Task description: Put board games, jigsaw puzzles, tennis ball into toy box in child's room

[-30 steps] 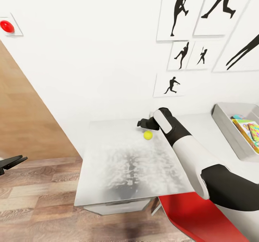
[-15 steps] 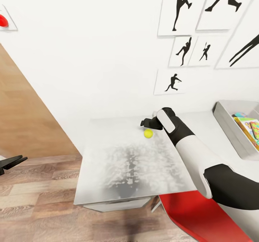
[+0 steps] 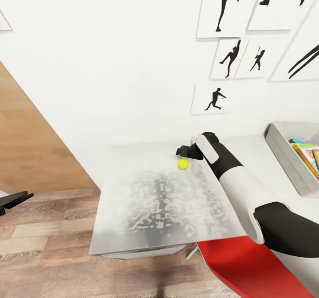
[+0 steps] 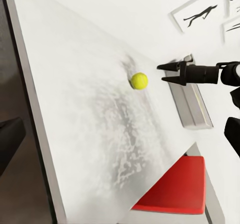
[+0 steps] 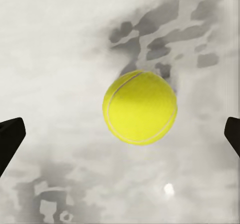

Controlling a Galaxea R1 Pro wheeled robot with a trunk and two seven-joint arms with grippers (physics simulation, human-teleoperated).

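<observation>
The yellow-green tennis ball (image 3: 183, 164) lies near the back of the pale grey table (image 3: 146, 218), close to the wall. My right gripper (image 3: 180, 150) hovers open just above and behind it. In the right wrist view the tennis ball (image 5: 140, 107) sits between the spread fingertips (image 5: 10, 140), untouched. From the left wrist, the tennis ball (image 4: 139, 80) lies a short way in front of the right gripper (image 4: 162, 73). The grey toy box (image 3: 283, 158) stands at the right with colourful flat toys (image 3: 308, 152) inside. My left gripper (image 3: 15, 198) hangs open, low over the floor.
A red chair (image 3: 248, 267) stands under the table's near right corner. The white wall with black silhouette pictures (image 3: 212, 99) rises directly behind the table. Wood floor (image 3: 44, 249) lies to the left, and a wooden panel (image 3: 31, 151) leans along the left wall.
The camera has shifted a little. My right gripper has edged closer over the tennis ball, still open. The ball and the left gripper have stayed where they were.
</observation>
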